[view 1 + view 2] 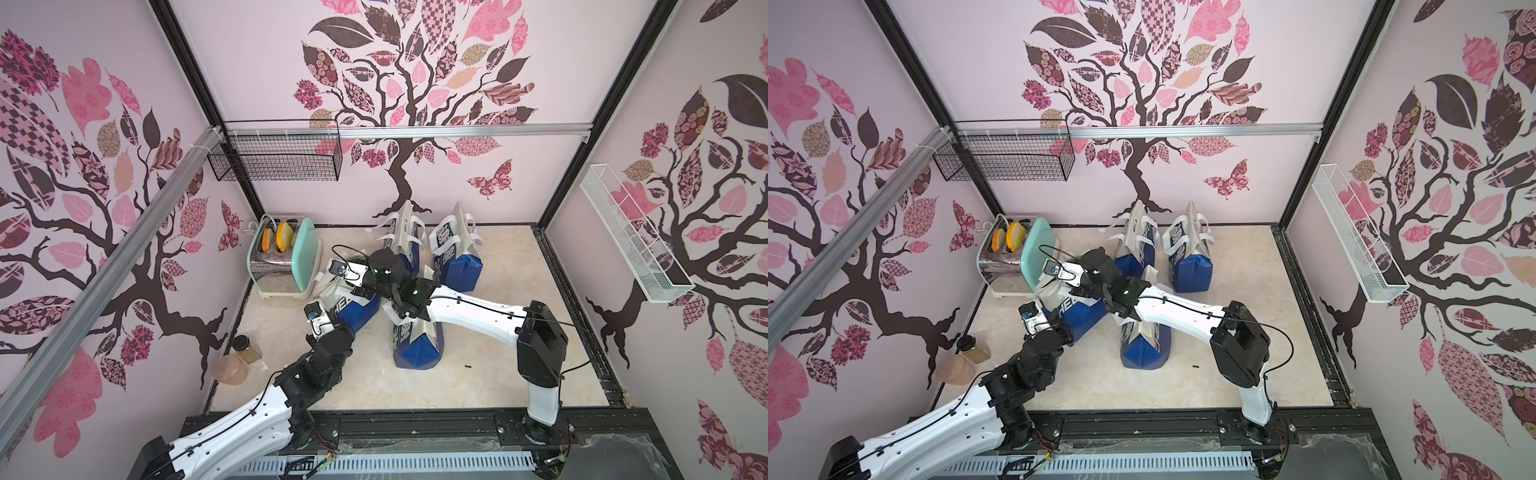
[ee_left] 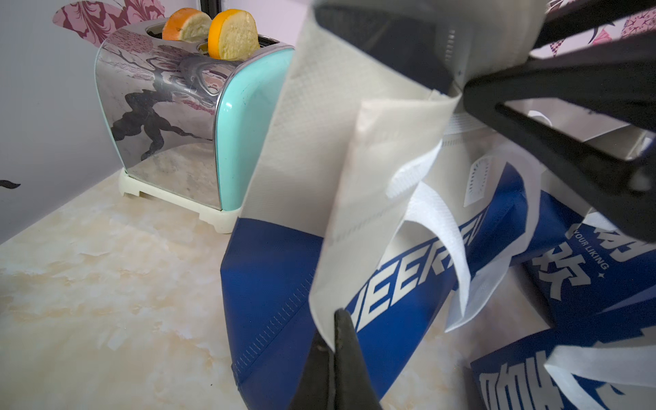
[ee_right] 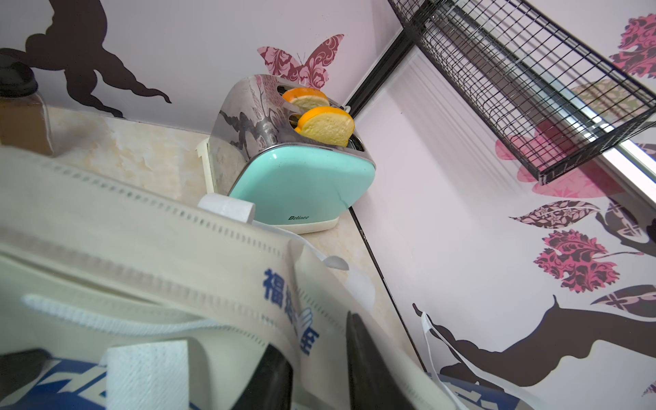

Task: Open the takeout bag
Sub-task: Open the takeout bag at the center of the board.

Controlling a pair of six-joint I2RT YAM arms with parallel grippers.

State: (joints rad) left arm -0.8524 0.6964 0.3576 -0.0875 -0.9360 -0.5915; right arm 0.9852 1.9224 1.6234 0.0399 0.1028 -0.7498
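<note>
The takeout bag [image 1: 358, 309] [image 1: 1077, 311], blue at the bottom and cream on top, lies tilted beside the toaster. In the left wrist view my left gripper [image 2: 335, 319] is shut on a corner of the bag's cream top flap [image 2: 372, 198], above its blue side [image 2: 269, 284]. In the right wrist view my right gripper [image 3: 312, 333] straddles the opposite cream wall [image 3: 213, 255] at the mouth. Its fingers stand apart with the printed fabric between them. White handle loops [image 2: 436, 220] hang loose. Both arms meet over the bag in both top views.
A mint and chrome toaster [image 1: 282, 257] with two bread slices stands just left of the bag. Three more bags are near: two upright at the back [image 1: 401, 237] [image 1: 457, 253] and one standing in front [image 1: 417, 343]. A jar [image 1: 246, 347] and a pink lid [image 1: 230, 368] sit by the left wall.
</note>
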